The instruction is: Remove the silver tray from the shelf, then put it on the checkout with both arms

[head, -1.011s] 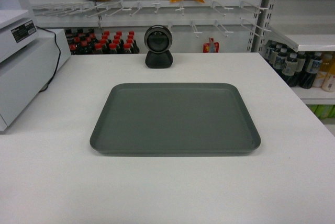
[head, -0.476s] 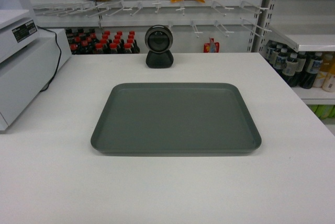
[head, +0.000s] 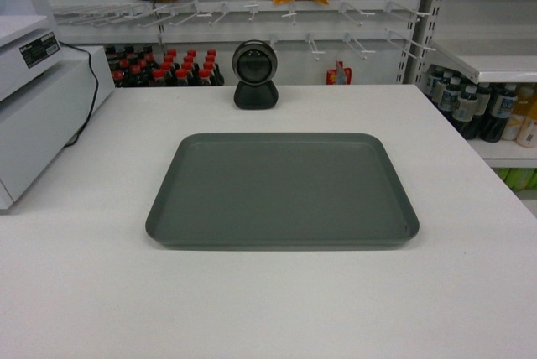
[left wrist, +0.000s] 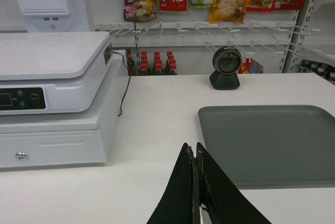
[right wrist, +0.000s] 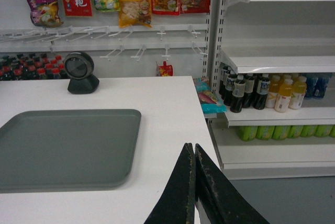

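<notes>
Head view, left to right: register box [head: 38, 116] at the left edge, round black scanner [head: 254, 75] at upper centre, silver tray [head: 282, 189] flat in mid-frame on the checkout [head: 277, 300], bottle shelves at far right. Against the frame from a second earlier, the tray sat a hair further right in frame and the scanner likewise; in the last half second, no shift. I read that as the camera settling, not the tray moving. Judgement: placement done, tray at rest, both arms withdrawn.

Left wrist view: my left claw [left wrist: 195, 153] sat at lower centre, fingers pressed together, holding nothing, near the tray's left rim but clear of it.

Right wrist view: my right claw [right wrist: 192, 150] likewise closed and empty, right of the tray.

Not seen: neither claw appeared in the head view; each wrist view cropped the tray. The source shelf could not be identified.
</notes>
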Available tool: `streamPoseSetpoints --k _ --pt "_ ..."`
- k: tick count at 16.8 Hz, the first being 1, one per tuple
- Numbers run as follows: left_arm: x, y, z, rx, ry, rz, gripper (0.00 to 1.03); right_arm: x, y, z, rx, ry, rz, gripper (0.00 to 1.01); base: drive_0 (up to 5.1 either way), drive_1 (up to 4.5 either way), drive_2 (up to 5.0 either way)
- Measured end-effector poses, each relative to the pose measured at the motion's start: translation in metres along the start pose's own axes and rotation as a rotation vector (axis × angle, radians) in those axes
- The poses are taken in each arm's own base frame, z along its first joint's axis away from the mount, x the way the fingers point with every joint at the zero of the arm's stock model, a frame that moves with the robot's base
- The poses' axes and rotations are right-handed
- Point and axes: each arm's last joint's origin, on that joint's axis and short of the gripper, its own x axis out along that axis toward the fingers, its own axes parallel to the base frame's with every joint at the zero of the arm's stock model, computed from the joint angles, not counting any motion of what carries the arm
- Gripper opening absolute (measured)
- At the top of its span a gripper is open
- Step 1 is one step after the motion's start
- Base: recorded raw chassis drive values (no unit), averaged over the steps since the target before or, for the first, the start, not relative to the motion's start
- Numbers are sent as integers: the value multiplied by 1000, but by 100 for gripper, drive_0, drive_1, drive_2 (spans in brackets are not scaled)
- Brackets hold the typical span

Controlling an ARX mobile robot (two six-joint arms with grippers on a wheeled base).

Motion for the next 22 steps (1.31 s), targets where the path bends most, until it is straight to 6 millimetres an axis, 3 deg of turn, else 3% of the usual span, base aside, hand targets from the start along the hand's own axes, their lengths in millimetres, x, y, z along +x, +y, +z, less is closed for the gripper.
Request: streamPoseSetpoints --k 12,13,19,20,22 --pt "-23 0 -7 0 52 -3 1 -19 0 -3 0 26 -1 3 0 0 0" --pt "-25 0 -2 0 -6 -4 1 -25 0 -6 0 40 0 3 0 0 0" --pt "-25 0 -3 0 13 -2 1 -27 0 -3 0 6 0 3 0 0 0" --pt "-25 0 -3 0 13 -2 1 -27 0 -3 -1 7 0 5 0 0 0" --pt "-25 0 -3 0 13 -2 43 -27 0 -3 -1 6 0 49 0 0 0"
